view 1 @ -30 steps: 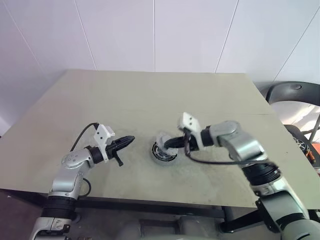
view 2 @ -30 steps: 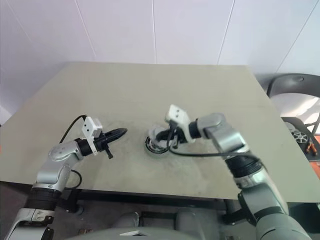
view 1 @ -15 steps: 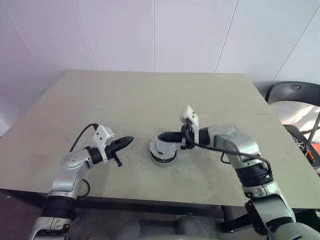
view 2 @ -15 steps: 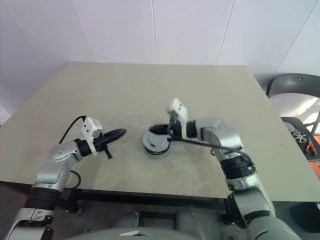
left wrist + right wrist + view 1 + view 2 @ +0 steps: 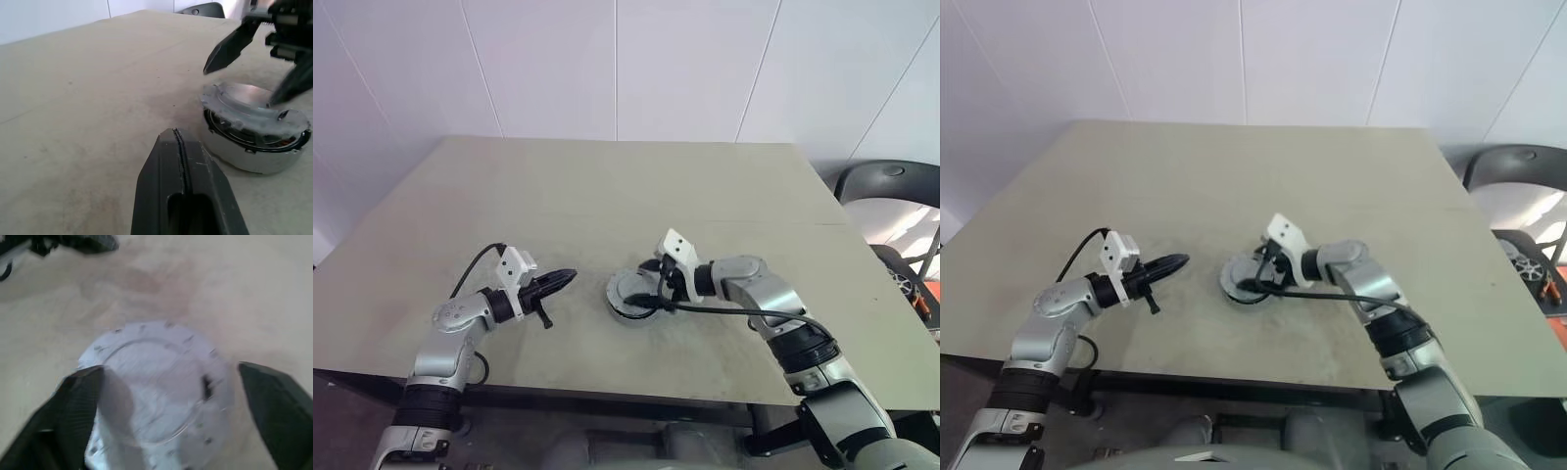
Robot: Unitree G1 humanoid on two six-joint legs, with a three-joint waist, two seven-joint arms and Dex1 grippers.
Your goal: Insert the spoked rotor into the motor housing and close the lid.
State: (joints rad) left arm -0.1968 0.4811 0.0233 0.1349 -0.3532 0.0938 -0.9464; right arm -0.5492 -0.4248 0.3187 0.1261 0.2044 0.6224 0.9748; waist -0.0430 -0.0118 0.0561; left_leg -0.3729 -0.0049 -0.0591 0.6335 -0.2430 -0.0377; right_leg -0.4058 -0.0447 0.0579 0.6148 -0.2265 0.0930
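Observation:
The motor housing [image 5: 254, 152], a short silver cup, stands near the table's middle. The grey lid [image 5: 156, 377] lies on top of it, slightly askew, with a dark gap under one edge. The spoked rotor is hidden from view. My right gripper [image 5: 168, 369] is open, one black finger on each side of the lid [image 5: 628, 286], holding nothing. To the housing's left, a short way off, my left gripper [image 5: 564, 278] is shut and empty, pointing at the housing [image 5: 630, 304]. Its closed fingertips [image 5: 177, 147] hover just above the table.
The beige table [image 5: 607, 196] ends at a white wall behind. Off its right edge stand a dark chair [image 5: 891, 181] and other clutter. A black cable [image 5: 724, 311] loops from my right wrist back along the arm.
My right gripper has sunk toward the housing and opened, letting go of the lid, which now lies on the housing. The left arm has not moved.

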